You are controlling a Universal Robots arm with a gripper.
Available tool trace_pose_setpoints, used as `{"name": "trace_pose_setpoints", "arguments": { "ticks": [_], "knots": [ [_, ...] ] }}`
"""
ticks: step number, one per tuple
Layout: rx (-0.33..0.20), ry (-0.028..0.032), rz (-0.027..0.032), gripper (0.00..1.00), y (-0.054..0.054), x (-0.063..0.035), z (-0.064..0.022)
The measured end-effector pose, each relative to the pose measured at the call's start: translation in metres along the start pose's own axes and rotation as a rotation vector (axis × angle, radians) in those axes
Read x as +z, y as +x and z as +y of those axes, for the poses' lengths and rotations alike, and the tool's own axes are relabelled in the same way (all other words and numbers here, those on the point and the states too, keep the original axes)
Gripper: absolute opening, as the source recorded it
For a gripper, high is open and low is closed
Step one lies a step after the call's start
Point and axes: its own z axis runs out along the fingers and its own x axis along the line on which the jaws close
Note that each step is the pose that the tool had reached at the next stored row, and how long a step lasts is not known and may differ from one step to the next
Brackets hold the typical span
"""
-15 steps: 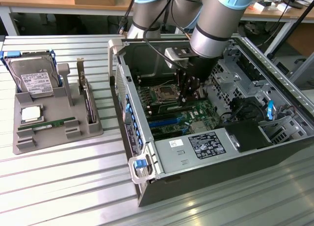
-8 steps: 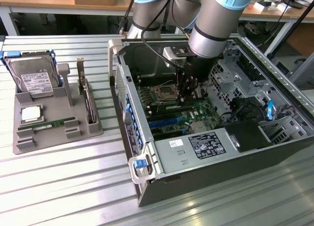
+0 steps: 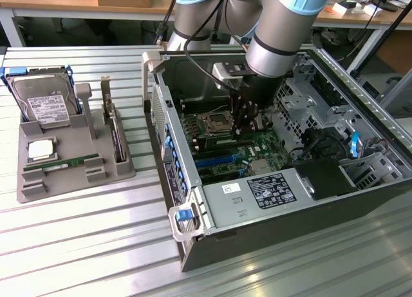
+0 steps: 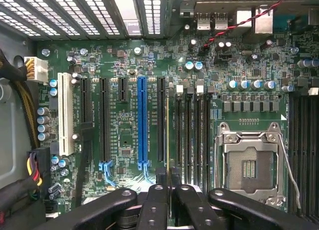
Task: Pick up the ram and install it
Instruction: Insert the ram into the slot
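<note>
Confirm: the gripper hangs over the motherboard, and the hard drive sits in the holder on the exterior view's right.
No: the exterior view shows the hard drive in the holder on its left. The gripper does hang over the motherboard.

You have the ram [image 4: 167,135] edge-on, so it shows only as a thin pale strip. It stands upright, pinched at its upper edge by the gripper [image 4: 168,174]. It hangs over the motherboard, parallel with the black memory slots, just beside the nearest one, towards the blue slot.
</note>
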Motion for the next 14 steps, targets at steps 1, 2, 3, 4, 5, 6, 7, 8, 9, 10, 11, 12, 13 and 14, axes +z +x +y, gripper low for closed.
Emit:
{"name": "trace_pose_setpoints", "arguments": {
  "ticks": [1,2,3,4,5,6,7,8,9,10,11,12,13,14],
  "knots": [
    [0.0,0.0,0.0,0.12,0.0,0.0001,0.0],
    [0.0,0.0,-0.0001,0.12,-0.0001,0.0005,0.0],
    [0.0,0.0,0.0001,0.12,-0.0002,0.0007,0.0],
    [0.0,0.0,0.0,0.12,-0.0004,0.001,0.0],
    [0.0,0.0,0.0,0.12,-0.0004,0.0012,0.0],
    [0.0,0.0,0.0,0.12,-0.0005,0.0014,0.0001],
    [0.0,0.0001,-0.0003,0.12,-0.0007,0.0016,0.0001],
    [0.0,0.0001,-0.0003,0.12,-0.001,0.0018,0.0002],
    [0.0,0.0001,-0.0002,0.12,-0.0013,0.0018,0.0002],
    [0.0,0.0,0.0,0.12,-0.0017,0.0019,0.0002],
    [0.0,0.0,0.0,0.12,-0.003,0.0024,0.0002],
    [0.0,0.0001,0.0002,0.12,-0.0043,0.0027,0.0002],
    [0.0,0.0001,0.0001,0.12,-0.0048,0.0031,0.0002],
    [0.0,0.0,0.0002,0.12,-0.0051,0.0033,0.0002]
  ]
}}
